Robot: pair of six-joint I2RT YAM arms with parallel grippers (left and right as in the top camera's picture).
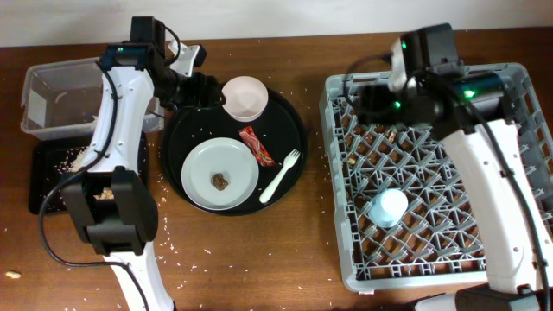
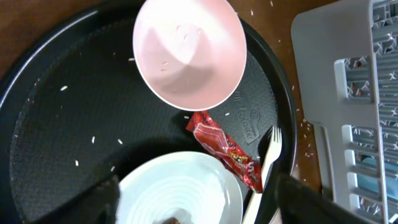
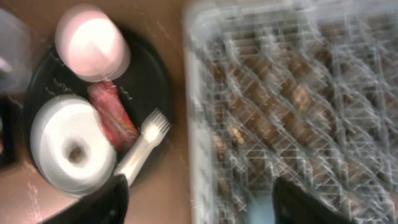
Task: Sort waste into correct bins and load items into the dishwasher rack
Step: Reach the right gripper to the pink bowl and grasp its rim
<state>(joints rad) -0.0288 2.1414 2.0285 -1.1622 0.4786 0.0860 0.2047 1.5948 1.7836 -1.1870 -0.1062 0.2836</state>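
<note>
The pale pink bowl (image 1: pixel 244 97) stands at the back of the round black tray (image 1: pixel 292 117). My left gripper (image 1: pixel 203 89) is open and empty just left of the bowl. The left wrist view shows the bowl (image 2: pixel 189 53), red wrapper (image 2: pixel 227 149), grey plate (image 2: pixel 180 186) and white fork (image 2: pixel 267 162) between the open fingers (image 2: pixel 199 211). The plate (image 1: pixel 220 164) carries a brown chunk (image 1: pixel 221 180). The wrapper (image 1: pixel 257 146) and fork (image 1: pixel 281 177) lie beside it. My right gripper (image 1: pixel 367 99) is open and empty over the rack's (image 1: pixel 518 164) far left corner. The blue cup (image 1: pixel 388 207) stands in the rack. No carrot or napkin shows.
The clear tub (image 1: pixel 60 99) sits at the far left, with the shallow black tray (image 1: pixel 43 177) holding rice-like scraps in front of it. Rice grains are scattered on the wooden table. The right wrist view is blurred and shows the rack (image 3: pixel 298 93) and the round tray's contents.
</note>
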